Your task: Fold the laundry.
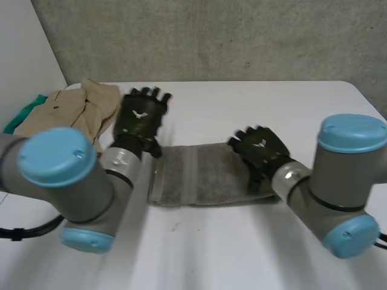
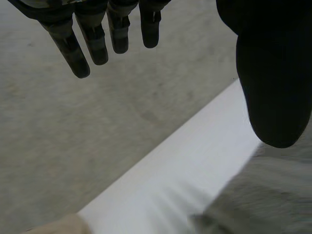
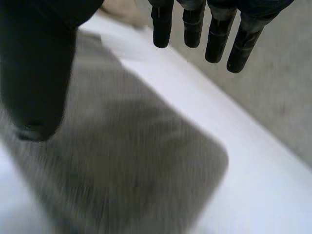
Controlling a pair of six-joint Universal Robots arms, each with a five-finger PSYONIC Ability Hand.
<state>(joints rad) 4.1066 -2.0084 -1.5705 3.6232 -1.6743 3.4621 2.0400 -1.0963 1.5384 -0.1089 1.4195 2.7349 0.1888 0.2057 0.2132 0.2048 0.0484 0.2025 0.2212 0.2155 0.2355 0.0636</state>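
A grey towel [image 1: 199,175] lies folded into a long strip at the middle of the white table [image 1: 242,241]. My right hand [image 1: 260,151] hovers over the strip's right end. In the right wrist view its fingers [image 3: 209,29] are straight and apart from the thumb, with the towel [image 3: 136,165] under the palm and nothing held. My left hand [image 1: 140,118] is open just beyond the towel's left end, fingers pointing to the far edge. In the left wrist view its fingers [image 2: 97,39] are straight and empty, with the towel [image 2: 273,195] beside the thumb.
A pile of beige clothes [image 1: 78,109] lies at the table's far left, with a green cloth [image 1: 21,115] beyond it at the edge. A grey wall [image 1: 211,36] runs behind the table. Bare table lies in front of the towel.
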